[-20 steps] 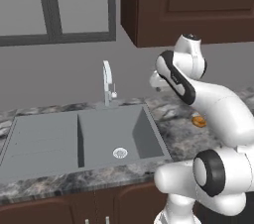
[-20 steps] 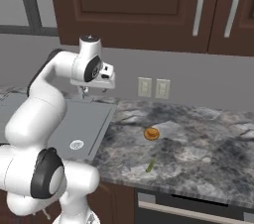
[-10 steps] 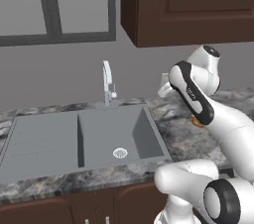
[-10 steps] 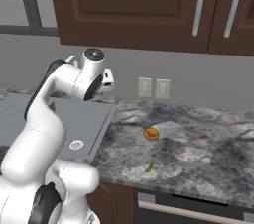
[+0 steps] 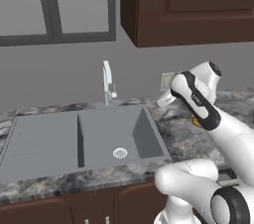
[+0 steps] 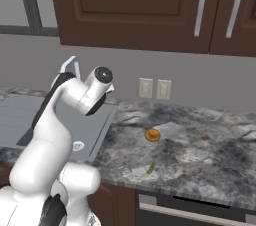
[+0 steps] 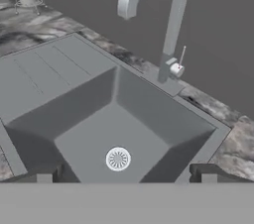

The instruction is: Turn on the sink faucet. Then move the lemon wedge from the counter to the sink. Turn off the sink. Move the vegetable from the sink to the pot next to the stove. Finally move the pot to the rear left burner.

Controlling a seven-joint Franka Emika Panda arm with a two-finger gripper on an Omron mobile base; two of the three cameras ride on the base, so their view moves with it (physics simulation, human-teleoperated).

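over the last second the arm has swung from a pose close above the basin to one further right, so the gripper [image 5: 163, 100] now hangs over the worktop [image 5: 183, 136] just right of the sink [image 5: 111, 136], with the hand turned back toward the sink faucet [image 5: 106, 82]. the jaws stand wide apart and hold nothing. no water runs from the spout and the basin is bare, so the first step, turning the faucet on, looks not yet done; this swing reads as lining up for the lever rather than for the lemon. the hand view gives what the base views cannot: the thin lever [image 7: 180, 58] standing up at the faucet's side, the curved spout above it and the round drain [image 7: 118, 159] below, with both dark fingertips [image 7: 206, 172] low in the frame. the right base view adds the stretch of worktop right of the sink, where a thin green thing lies near the front edge, untouched, and the small orange lemon wedge sits further back, well apart from the gripper. the left base view shows both basins.
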